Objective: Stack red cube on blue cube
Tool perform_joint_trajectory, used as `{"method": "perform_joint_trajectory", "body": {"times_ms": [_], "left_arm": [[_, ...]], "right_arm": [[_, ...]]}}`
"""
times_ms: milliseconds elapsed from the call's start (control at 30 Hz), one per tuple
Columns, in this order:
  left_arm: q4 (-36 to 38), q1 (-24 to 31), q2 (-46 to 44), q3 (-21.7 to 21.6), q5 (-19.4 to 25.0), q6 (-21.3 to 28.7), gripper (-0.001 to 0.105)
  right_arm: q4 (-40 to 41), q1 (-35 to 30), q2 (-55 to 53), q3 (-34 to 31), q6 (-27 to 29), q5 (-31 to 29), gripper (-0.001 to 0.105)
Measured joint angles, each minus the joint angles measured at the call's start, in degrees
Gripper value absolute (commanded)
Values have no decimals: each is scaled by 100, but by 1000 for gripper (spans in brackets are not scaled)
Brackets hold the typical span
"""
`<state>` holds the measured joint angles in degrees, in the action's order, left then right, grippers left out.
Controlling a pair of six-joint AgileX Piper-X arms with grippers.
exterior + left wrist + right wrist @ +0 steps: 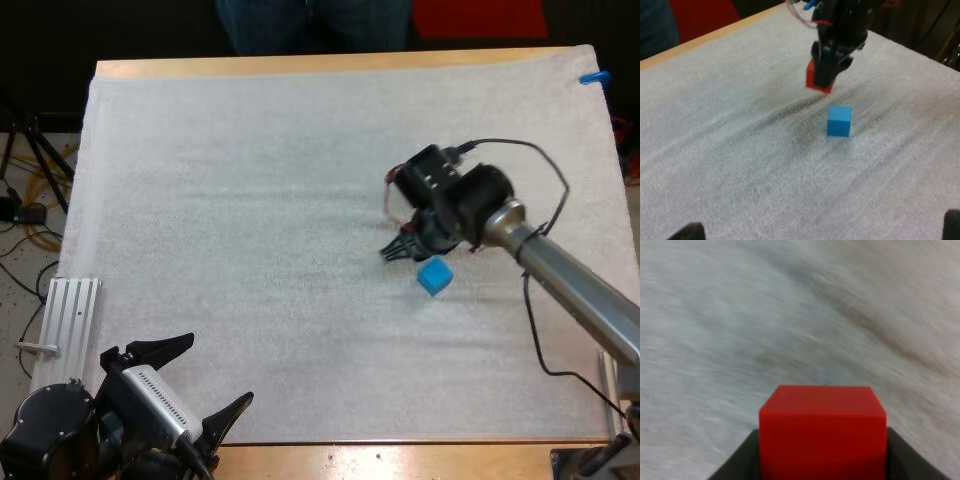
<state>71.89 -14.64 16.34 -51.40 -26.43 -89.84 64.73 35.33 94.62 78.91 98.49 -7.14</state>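
High view: the wooden table [300, 66] is being covered almost wholly by the white mat [250, 250], which is giving the cubes a soft, level bed. The right arm [570, 285] is being reached in over the mat's right half, probably so that its load is being brought toward the target. The left gripper [220, 369] is being kept at the near edge, fingers spread wide and grasping nothing, seemingly parked out of the way. The right gripper [400, 248] is being held just beside the blue cube [434, 275], which is lying on the mat with its top uncovered. The red cube [822, 432] is being clamped between the right gripper's two dark fingers, pressed from both sides. A firm hold is judged to be needed for setting it down squarely.

The left wrist view is supplying what the high view is not: the red cube is being carried clear of the mat, near the blue cube but not yet above it. In the right wrist view the grip itself is being shown close up, with bare mat beyond it.
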Motion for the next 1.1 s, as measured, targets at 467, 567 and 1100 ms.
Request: {"method": "perform_joint_trajectory", "body": {"times_ms": [467, 567, 1100], "left_arm": [[0, 0, 0, 0, 0, 0, 87], [0, 0, 0, 0, 0, 0, 87], [0, 0, 0, 0, 0, 0, 87]], "right_arm": [[-111, -487, -45, -553, 0, 436, 25], [-204, -487, -47, -731, -71, 449, 25], [-724, -475, -47, -1006, -77, 746, 25]]}}
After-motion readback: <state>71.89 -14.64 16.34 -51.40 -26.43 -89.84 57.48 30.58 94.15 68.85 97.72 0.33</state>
